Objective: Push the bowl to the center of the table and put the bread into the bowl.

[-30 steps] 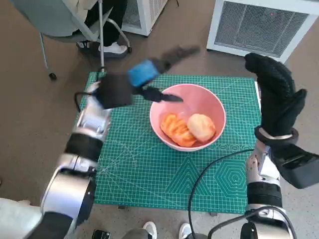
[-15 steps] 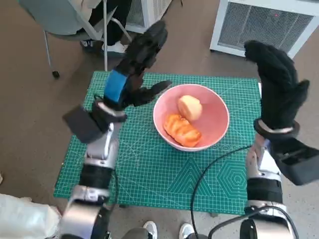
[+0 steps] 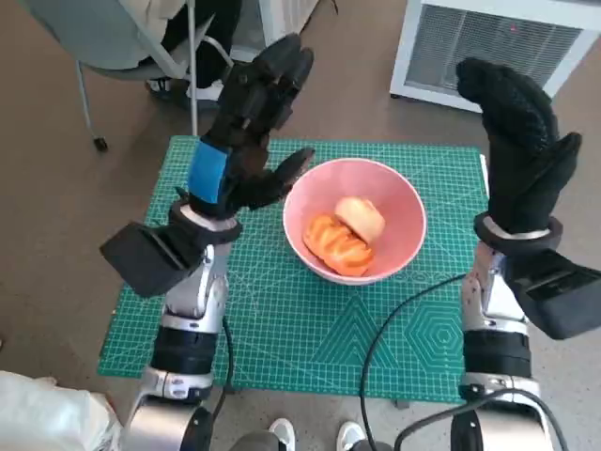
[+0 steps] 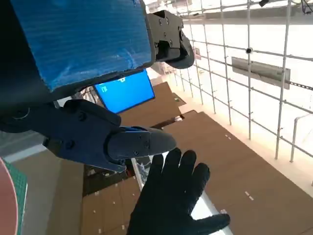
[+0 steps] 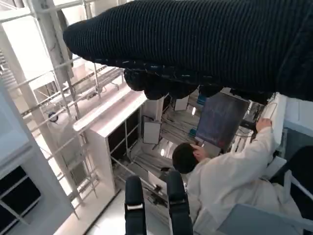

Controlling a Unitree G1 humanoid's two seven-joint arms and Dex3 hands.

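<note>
A pink bowl (image 3: 399,202) stands near the middle of the green cutting mat (image 3: 282,319). Inside it lie an orange ridged bread (image 3: 333,244) and a pale bread roll (image 3: 362,218). My left hand (image 3: 249,132) is raised above the mat to the left of the bowl, fingers spread and pointing up, holding nothing. My right hand (image 3: 516,141) is lifted at the right of the bowl, palm upright, fingers apart and empty. The left wrist view shows my left hand (image 4: 98,73) and, beyond it, the gloved right hand (image 4: 173,200). In the right wrist view the glove (image 5: 195,44) fills the top.
A grey chair (image 3: 122,38) with a person's legs stands behind the table at the left. A white grille unit (image 3: 498,47) sits at the back right. A black cable (image 3: 394,319) crosses the mat's front right. A person in white (image 5: 230,176) appears in the right wrist view.
My left hand swung up from beside the bowl's rim to an upright pose with fingers spread. The pale roll shifted inside the bowl. The right hand hardly moved.
</note>
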